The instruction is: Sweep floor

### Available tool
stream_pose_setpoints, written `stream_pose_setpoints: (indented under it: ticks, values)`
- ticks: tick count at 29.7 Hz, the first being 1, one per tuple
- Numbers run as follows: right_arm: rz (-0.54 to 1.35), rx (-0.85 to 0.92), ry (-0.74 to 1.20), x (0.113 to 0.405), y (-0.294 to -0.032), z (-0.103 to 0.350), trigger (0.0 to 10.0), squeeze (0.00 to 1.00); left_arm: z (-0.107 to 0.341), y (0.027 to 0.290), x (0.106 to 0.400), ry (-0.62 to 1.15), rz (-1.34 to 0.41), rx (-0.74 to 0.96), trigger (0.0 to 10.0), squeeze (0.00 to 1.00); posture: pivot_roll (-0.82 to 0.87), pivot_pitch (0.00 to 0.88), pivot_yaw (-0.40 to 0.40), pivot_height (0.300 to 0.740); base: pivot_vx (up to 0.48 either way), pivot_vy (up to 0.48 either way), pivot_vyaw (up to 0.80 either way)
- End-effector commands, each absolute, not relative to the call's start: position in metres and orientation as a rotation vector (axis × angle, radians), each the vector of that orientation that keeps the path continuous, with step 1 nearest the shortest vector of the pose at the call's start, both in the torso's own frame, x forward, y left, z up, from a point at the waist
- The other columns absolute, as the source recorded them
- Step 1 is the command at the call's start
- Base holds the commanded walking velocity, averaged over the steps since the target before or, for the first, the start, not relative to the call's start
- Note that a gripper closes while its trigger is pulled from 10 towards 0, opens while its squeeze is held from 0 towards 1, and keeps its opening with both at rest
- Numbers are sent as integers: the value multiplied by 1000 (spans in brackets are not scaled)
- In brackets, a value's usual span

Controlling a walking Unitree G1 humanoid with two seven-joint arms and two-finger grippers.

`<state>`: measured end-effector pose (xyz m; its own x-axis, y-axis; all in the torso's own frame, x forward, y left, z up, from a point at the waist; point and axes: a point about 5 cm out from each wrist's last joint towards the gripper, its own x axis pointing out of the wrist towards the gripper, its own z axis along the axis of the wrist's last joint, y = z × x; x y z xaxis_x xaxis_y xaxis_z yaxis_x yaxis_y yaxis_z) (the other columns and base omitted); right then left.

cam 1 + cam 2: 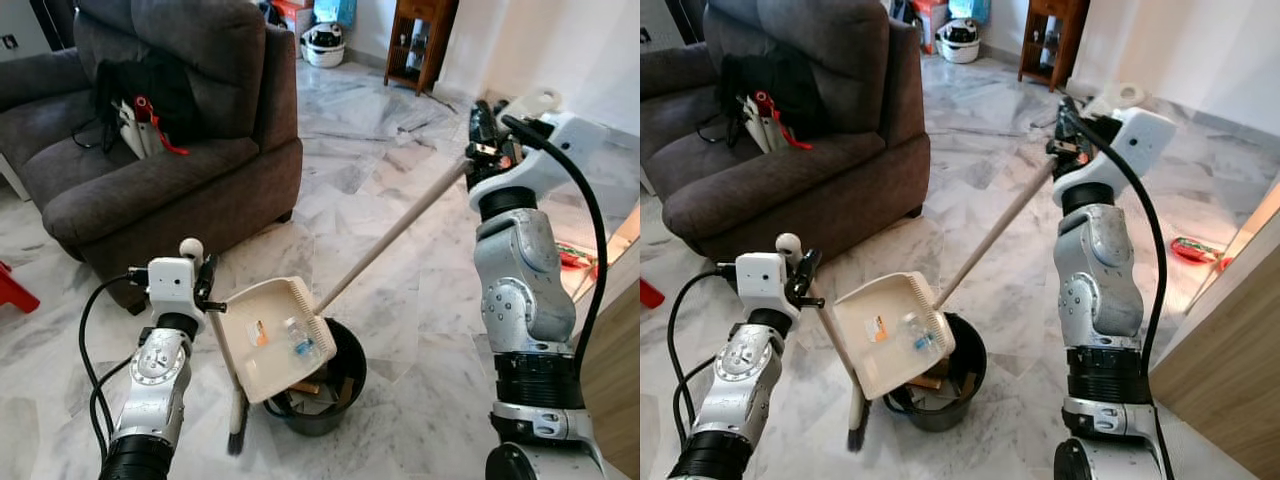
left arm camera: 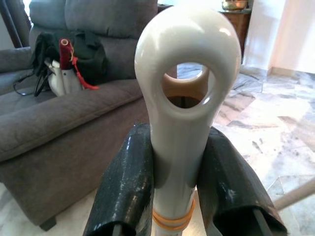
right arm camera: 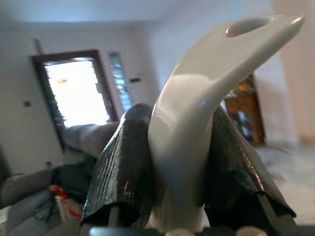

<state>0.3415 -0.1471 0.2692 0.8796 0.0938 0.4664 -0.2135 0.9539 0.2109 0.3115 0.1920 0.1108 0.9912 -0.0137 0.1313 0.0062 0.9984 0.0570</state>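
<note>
Two grips hold: right gripper pinches the cream long-handled dustpan tilted above the black round bin, left gripper the white-handled broom — too shallow a tilt and litter may spill beside the bin.

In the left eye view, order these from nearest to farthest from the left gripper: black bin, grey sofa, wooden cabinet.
1. black bin, just right of the left gripper, under the dustpan.
2. grey sofa, behind it, to the left.
3. wooden cabinet, far back right.

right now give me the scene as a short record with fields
left gripper: shut on broom handle, brush end down by the bin
right gripper: shut on dustpan handle, raised
dustpan: tilted over the black bin, scraps of litter on it
bin: some waste inside
nearby: grey sofa, marble floor
</note>
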Motion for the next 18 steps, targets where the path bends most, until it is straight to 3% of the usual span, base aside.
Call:
stream_pose_setpoints:
  ticks: [1, 10, 18]
  values:
    - [193, 262, -580, 332, -144, 289, 10000, 0, 123, 193, 313, -192, -14, 69, 10000, 0, -33, 0, 0, 740, 0, 0, 0]
    - [280, 233, -572, 330, -133, 289, 10000, 0, 122, 195, 312, -191, -3, 73, 10000, 0, -35, 0, -4, 740, 0, 0, 0]
    - [168, 195, -538, 336, -143, 284, 10000, 0, 121, 194, 312, -189, 2, 71, 10000, 0, -35, 0, -6, 740, 0, 0, 0]
